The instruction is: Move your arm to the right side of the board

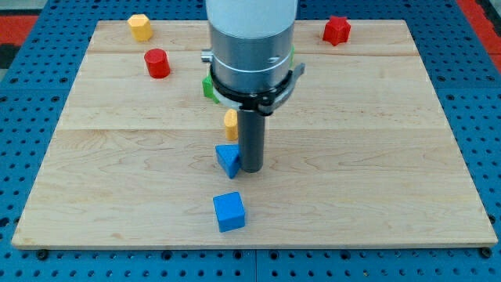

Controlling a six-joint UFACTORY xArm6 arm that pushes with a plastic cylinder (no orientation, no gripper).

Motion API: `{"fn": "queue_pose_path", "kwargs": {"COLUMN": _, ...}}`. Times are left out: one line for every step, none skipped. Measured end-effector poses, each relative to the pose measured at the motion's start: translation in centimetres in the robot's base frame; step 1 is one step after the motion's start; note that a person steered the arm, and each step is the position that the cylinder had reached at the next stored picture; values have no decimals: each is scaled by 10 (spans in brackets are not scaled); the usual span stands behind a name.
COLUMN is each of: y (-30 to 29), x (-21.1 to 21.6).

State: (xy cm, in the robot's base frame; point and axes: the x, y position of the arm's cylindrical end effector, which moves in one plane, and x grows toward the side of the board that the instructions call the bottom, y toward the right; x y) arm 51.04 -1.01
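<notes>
My tip [251,168] rests on the wooden board [376,141] near its middle, just right of a small blue block [227,159] and touching or nearly touching it. A blue cube [229,211] lies below, toward the view's bottom. A yellow block [230,124] stands just left of the rod, partly hidden by it. A green block [208,87] peeks out from behind the arm's grey body [250,47]. A red cylinder [157,63] and a yellow block [139,27] sit at the view's top left. A red block [337,30] sits at the top right.
The board lies on a blue perforated table [23,157]. The arm's wide body hides part of the board's top middle.
</notes>
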Motion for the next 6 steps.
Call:
{"fn": "queue_pose_path", "kwargs": {"y": -7, "x": 0}}
{"fn": "queue_pose_path", "kwargs": {"y": 53, "x": 0}}
{"fn": "queue_pose_path", "kwargs": {"y": 110, "x": 0}}
{"fn": "queue_pose_path", "kwargs": {"y": 126, "x": 2}}
{"fn": "queue_pose_path", "kwargs": {"y": 174, "x": 19}}
{"fn": "queue_pose_path", "kwargs": {"y": 176, "x": 20}}
